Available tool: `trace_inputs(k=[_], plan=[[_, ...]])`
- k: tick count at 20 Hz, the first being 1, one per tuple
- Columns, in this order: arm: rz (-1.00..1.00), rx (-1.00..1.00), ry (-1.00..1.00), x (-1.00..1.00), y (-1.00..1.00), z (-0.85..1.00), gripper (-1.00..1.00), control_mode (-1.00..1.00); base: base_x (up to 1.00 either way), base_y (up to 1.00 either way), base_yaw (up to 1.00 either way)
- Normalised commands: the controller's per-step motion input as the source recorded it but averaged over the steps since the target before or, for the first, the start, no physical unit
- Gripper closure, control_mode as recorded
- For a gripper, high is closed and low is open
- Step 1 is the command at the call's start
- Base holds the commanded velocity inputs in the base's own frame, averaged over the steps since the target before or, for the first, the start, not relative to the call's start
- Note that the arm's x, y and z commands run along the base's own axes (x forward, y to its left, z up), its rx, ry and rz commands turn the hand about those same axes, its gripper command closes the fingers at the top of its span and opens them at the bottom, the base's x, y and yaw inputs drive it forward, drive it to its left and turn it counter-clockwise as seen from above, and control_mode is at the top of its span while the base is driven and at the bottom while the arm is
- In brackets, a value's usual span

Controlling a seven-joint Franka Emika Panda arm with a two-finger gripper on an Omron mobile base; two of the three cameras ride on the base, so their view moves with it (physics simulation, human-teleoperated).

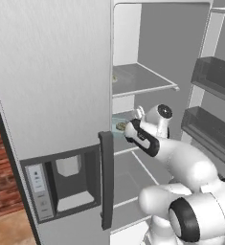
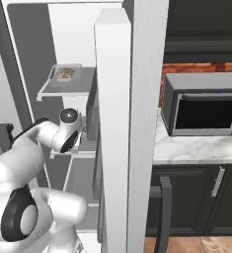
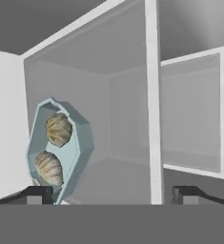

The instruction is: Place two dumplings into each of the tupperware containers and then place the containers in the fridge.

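Now open gripper (image 3: 111, 194), tupperware container (image 3: 80, 143) just left, two dumplings (image 3: 58, 128) inside

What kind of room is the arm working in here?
A home kitchen, rendered: an open fridge with shelves, a microwave on a marble counter, and dark cabinets below. A tupperware container of dumplings sits inside the fridge.

Pale teal tupperware container (image 3: 80, 143) holds beige, brown-streaked dumplings (image 3: 58, 128) (pleated) inside the white-grey fridge (image 1: 51, 72).

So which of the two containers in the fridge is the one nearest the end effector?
The pale teal container on the middle shelf, right before the open end effector, holding two dumplings. The other container sits one shelf higher.
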Motion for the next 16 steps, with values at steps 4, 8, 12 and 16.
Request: trace_inputs(k=[4,8,12,16], plan=[[0.0,-0.01,0.2,-0.88,-0.24,0.14,-1.0,-1.0,0.0,0.0,0.0],[0.04,-0.08,0.28,-0.96,0.04,0.0,-1.0,-1.0,0.0,0.0,0.0],[0.03,-0.05,0.27,-0.96,0.19,0.23,-1.0,-1.0,0.0,0.0,0.0],[0.04,-0.03,0.2,-0.96,0.03,0.54,-1.0,-1.0,0.0,0.0,0.0]])
